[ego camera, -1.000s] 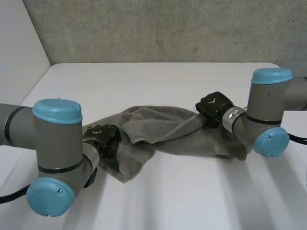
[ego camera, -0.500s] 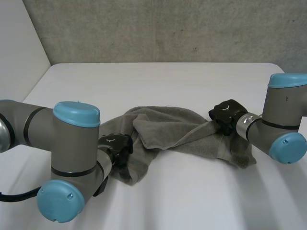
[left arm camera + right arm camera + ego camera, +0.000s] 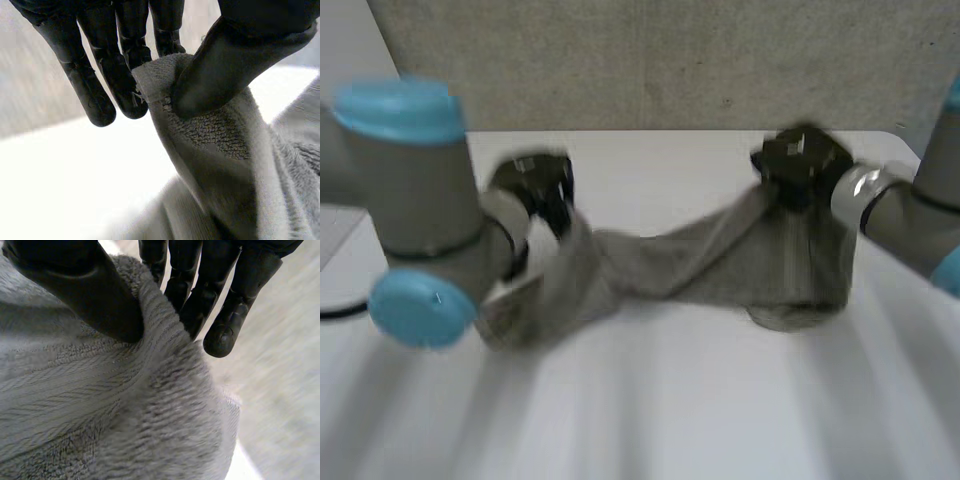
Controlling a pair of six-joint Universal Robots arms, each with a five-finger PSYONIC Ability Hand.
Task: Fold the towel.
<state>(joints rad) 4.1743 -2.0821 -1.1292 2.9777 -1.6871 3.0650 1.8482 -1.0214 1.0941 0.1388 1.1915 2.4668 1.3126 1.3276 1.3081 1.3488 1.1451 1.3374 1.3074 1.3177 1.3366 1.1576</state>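
Across the middle of the white bench [image 3: 650, 400], the grey towel [image 3: 700, 265] hangs stretched, sagging between two grips. At nine o'clock the left robot hand [image 3: 535, 185] pinches a hemmed corner between thumb and fingers. At three o'clock the right robot hand [image 3: 800, 160] pinches the opposite end the same way. Holding both ends apart probably serves to spread the cloth open before folding.

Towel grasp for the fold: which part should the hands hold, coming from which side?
Grip the towel at its two ends, from the sides: it sags limp between them. The left hand pinches the hemmed edge there, the right hand a bunched fold; I'd favour the hem.
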